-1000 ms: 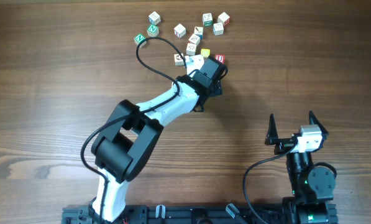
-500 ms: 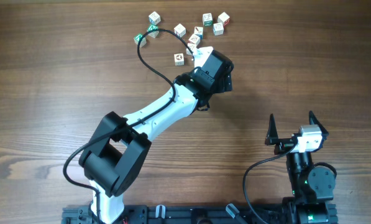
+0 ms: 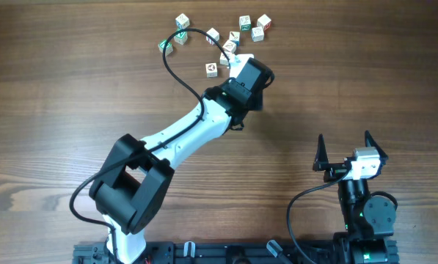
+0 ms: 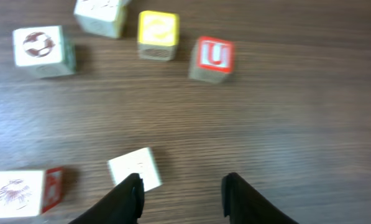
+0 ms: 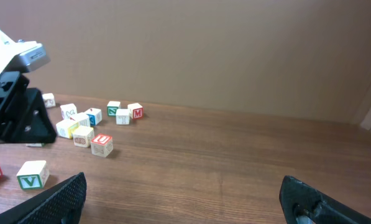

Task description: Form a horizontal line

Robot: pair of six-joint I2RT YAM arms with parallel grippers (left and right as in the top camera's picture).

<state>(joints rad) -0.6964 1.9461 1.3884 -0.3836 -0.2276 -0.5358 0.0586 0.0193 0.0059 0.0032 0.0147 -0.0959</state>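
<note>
In the left wrist view my left gripper (image 4: 182, 194) hovers low over the wood. Its jaws stand partly apart with nothing between them. A plain white cube (image 4: 135, 169) lies just beyond the left fingertip (image 4: 128, 198). Farther off are the red "U" cube (image 4: 213, 57), a yellow cube (image 4: 157, 34) and a white cube with a brownish picture (image 4: 39, 50); they lie loosely, not in a straight row. Another picture cube (image 4: 20, 193) sits at the lower left. My right gripper (image 3: 345, 149) rests wide open and empty at the lower right, far from the cubes.
More alphabet cubes are scattered along the far edge (image 3: 244, 22), with green-lettered ones (image 3: 180, 34) to the left. The left arm's black cable (image 3: 176, 70) loops over the table near them. A green "V" cube (image 5: 33, 174) shows in the right wrist view.
My left arm has reached farther toward the cube cluster, covering the red "U" cube in the overhead view. Its jaws have narrowed. The right arm has not moved.
</note>
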